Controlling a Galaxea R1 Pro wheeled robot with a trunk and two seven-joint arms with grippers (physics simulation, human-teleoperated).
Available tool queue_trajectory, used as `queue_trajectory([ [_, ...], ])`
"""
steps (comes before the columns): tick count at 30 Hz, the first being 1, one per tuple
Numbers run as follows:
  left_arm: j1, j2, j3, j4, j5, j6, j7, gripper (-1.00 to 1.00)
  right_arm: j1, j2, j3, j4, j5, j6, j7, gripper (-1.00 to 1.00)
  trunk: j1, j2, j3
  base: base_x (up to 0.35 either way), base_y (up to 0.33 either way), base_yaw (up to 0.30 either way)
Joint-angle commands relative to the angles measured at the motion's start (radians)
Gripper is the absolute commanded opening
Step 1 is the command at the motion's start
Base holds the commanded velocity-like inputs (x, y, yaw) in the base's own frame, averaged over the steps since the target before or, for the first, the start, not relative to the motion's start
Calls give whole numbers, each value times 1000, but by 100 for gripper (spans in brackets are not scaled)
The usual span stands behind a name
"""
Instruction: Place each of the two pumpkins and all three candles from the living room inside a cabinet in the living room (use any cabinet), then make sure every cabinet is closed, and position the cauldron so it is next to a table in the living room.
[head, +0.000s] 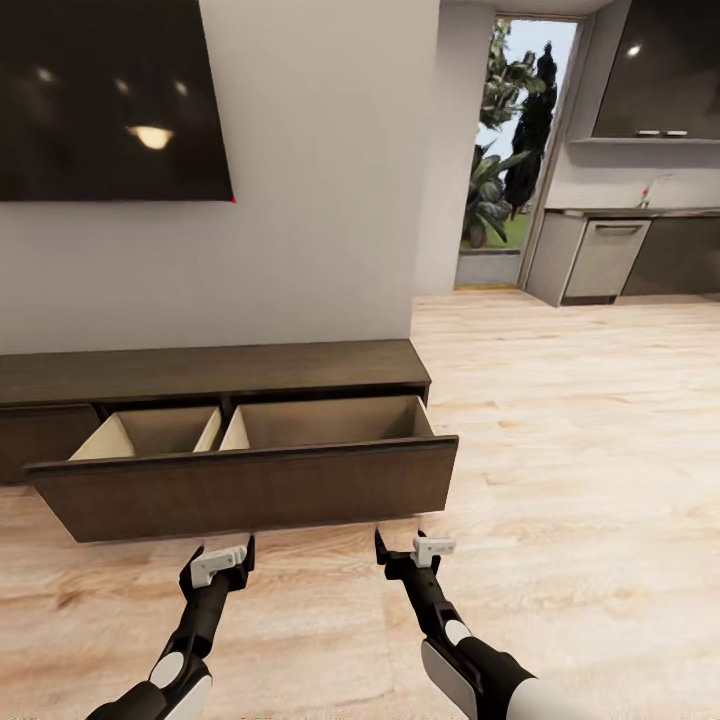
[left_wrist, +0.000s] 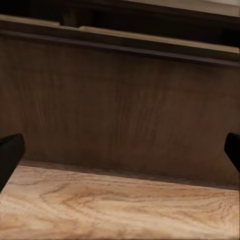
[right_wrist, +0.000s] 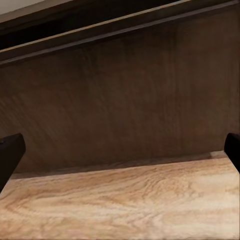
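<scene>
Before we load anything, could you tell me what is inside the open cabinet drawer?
The cabinet drawer shows two compartments with bare light-tan walls and nothing visible in them. Their floors and front portions are hidden behind the drawer's dark front panel.

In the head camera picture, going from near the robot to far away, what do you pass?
The left gripper and right gripper, then the pulled-out drawer front, the drawer's two open compartments, the cabinet top, the wall with the dark screen.
</scene>
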Motion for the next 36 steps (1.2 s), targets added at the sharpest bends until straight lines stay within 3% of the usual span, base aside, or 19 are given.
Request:
queue_trajectory([
  [1,-2,2,-7,-1,7,-6,7,100,-1,-1,8,0,-2,-4,-10,100,0,-1,-5,0,0,0],
  [26,-2,6,-4,-7,7,-6,13,100,-1,-5,36,-1,1,-4,-12,100,11,-7,-102,0,0,0],
  [36,-2,2,2,1,18,-5,20,100,-1,-6,35,0,-6,-2,-14,100,11,-7,-102,32,0,0],
])
